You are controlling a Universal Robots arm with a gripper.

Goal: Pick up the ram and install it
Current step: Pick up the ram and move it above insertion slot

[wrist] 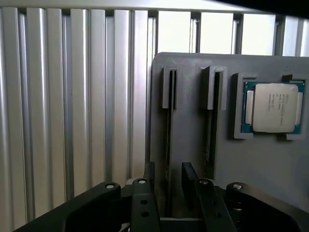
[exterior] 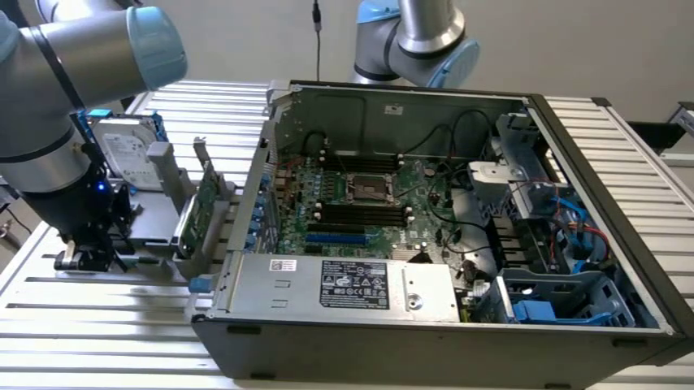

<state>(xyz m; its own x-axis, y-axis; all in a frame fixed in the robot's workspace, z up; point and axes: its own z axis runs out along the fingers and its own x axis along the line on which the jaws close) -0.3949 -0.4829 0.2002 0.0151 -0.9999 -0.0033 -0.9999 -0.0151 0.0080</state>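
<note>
The ram (wrist: 169,130) stands on edge as a thin dark strip in a slot of the grey holder (wrist: 193,72). My gripper (wrist: 169,176) is open, with one black finger (wrist: 149,174) on each side of that strip, apart from it. A second thin strip (wrist: 209,135) sits in the neighbouring slot. In the exterior view my gripper (exterior: 93,253) hangs low over the holder (exterior: 152,219) at the exterior view's left, beside the open computer case (exterior: 434,325).
A processor chip (wrist: 273,107) lies in a recess of the holder. A hard drive with blue rails (exterior: 123,150) and a green expansion card (exterior: 197,213) stand in the holder. The motherboard (exterior: 363,191) shows black memory slots (exterior: 358,214). A second arm (exterior: 418,41) stands behind the case.
</note>
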